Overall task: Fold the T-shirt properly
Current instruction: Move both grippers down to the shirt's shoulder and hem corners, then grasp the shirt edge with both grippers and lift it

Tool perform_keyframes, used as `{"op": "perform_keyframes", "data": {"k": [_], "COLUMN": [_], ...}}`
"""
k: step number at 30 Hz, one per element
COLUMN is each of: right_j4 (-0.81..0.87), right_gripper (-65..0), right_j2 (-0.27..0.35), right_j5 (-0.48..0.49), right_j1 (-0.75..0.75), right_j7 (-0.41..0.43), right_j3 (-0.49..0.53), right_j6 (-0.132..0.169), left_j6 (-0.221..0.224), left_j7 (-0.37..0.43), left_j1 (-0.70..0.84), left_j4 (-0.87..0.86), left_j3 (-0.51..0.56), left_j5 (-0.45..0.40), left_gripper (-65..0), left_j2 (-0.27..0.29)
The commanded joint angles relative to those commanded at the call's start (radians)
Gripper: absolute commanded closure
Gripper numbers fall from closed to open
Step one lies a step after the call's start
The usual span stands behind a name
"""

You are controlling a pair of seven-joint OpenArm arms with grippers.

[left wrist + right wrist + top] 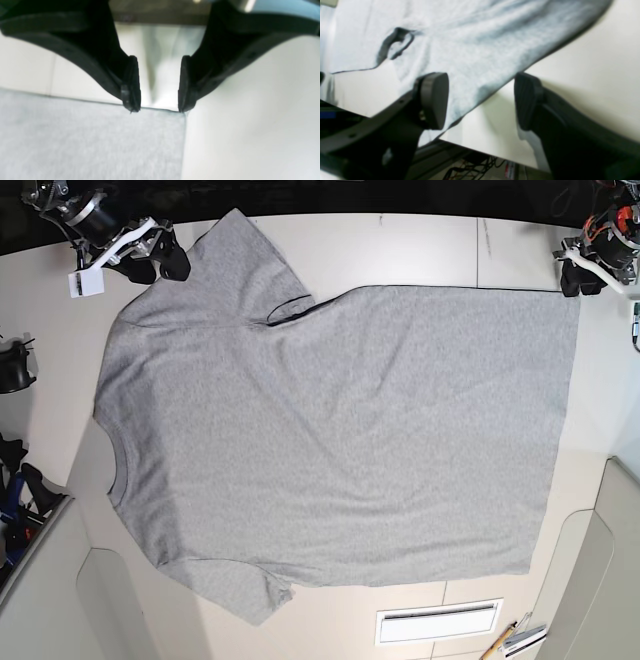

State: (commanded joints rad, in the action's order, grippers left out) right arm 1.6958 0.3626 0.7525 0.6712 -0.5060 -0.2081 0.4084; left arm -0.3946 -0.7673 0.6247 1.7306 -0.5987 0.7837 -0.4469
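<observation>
White desk point(400, 245) carries the grey T-shirt point(340, 430) flat, long axis neck-to-hem across. Left fingers point(183, 85) released, straddling the hem corner point(183, 113); right fingers point(432, 100) released at the sleeve point(480, 82) edge.

- The left black two-fingered gripper point(158, 108) pointed down, and its fingers were spread apart with a wide gap between them.
- Nothing sat between those fingers, and the tips point(132, 105) were very low, right by the cloth edge.
- In the base view the left gripper point(574, 282) was at the top right corner.
- The right black two-fingered gripper point(481, 101) was also spread wide, with nothing pinched.
- One smooth black pad point(435, 100) was on one side and a matching pad on the other.
- In the base view the right gripper point(168, 260) was at the top left.
</observation>
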Motion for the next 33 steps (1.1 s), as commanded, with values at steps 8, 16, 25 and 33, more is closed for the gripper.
{"op": "perform_keyframes", "data": {"k": [8,16,25,33], "right_j4": [0.0,0.0,0.0,0.0], "right_gripper": [-41.2,-41.2,-41.1,-37.6], "right_j2": [0.0,-0.006,-0.067,-0.067], "right_j5": [0.031,0.042,0.041,0.04], "right_j1": [-0.001,-0.003,-0.018,-0.033], "right_j7": [-0.008,-0.007,-0.01,-0.003], "right_j3": [0.0,0.001,0.007,0.007], "right_j6": [0.019,0.044,0.067,0.067], "left_j6": [-0.037,-0.049,-0.063,-0.063], "left_j7": [0.005,0.007,0.021,0.039], "left_j1": [-0.046,-0.085,-0.112,-0.112], "left_j4": [-0.097,-0.112,-0.118,-0.118], "left_j3": [0.0,0.03,0.051,0.051], "left_j5": [0.012,0.035,0.043,0.043], "left_gripper": [-32.7,-32.7,-32.7,-15.4], "left_j2": [-0.019,-0.019,-0.019,-0.019]}}
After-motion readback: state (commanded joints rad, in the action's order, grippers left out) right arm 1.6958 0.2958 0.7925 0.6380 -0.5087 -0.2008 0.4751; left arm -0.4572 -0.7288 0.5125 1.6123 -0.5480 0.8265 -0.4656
